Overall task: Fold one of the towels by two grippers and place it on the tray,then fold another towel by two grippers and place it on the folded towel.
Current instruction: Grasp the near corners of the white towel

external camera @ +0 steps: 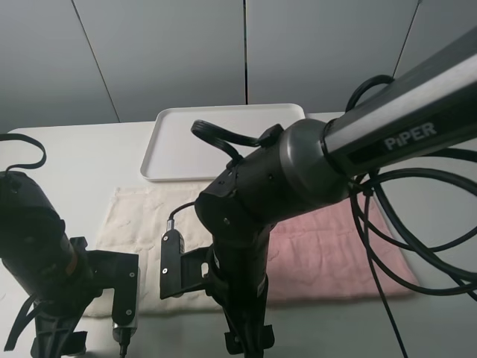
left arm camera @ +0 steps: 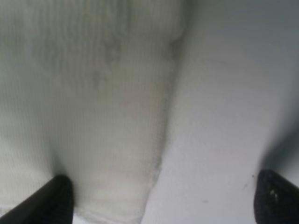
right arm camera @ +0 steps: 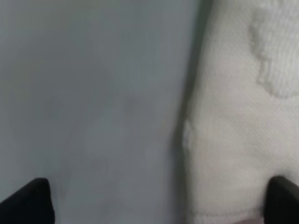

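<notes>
cream towel (external camera: 141, 216) lies flat on the worktop (external camera: 74, 164), left of the pink towel (external camera: 328, 253), nearer than the tray (external camera: 223, 142). left gripper (left arm camera: 163, 200) and right gripper (right arm camera: 156, 200) are spread wide, each straddling a cream towel edge.

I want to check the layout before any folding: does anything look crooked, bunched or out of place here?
Nothing stands out. The cream towel and the pink towel lie flat side by side in front of the white tray, with no bunching visible. The right arm hides where they meet.

Left claw (left arm camera: 166, 200), right claw (right arm camera: 156, 200) wide open, arms low.
</notes>
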